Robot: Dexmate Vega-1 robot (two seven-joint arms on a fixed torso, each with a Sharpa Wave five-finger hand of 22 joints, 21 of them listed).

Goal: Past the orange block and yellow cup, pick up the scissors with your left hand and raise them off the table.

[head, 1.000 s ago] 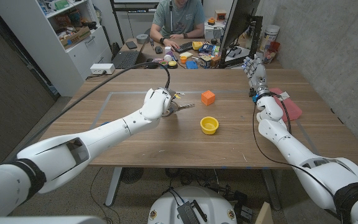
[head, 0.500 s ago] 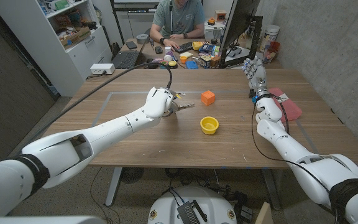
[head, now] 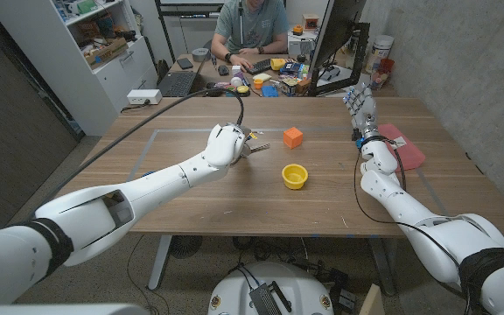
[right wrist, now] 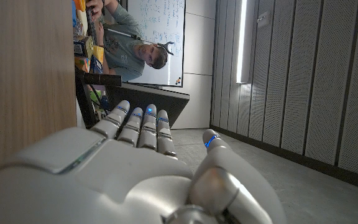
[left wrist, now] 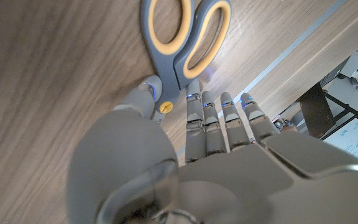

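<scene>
Left wrist view shows you the grey-handled scissors with yellow-lined finger loops (left wrist: 185,40) lying against the wooden table (left wrist: 48,68), loops pointing away from your left hand (left wrist: 185,155) and the yellow pivot screw close to the thumb. The thumb sits on one side of the pivot and the fingers (left wrist: 207,118) run straight and slightly spread on the other, so you are pinching the scissors near the pivot; you cannot tell from this angle whether they have left the tabletop. Head view puts the scissors (head: 256,147) at the tip of your left hand (head: 226,144), their long axis running roughly toward the robot's right, with the blades sticking out past the hand toward the small orange block (head: 293,136). The round yellow cup (head: 295,176) stands nearer the robot than the block, both just beside the scissors. Your left arm stretches out from the bottom corner across the table. Your right hand (head: 360,105) stands upright at the table's right side with its fingers extended and holding nothing, near a flat red object (head: 407,149).
</scene>
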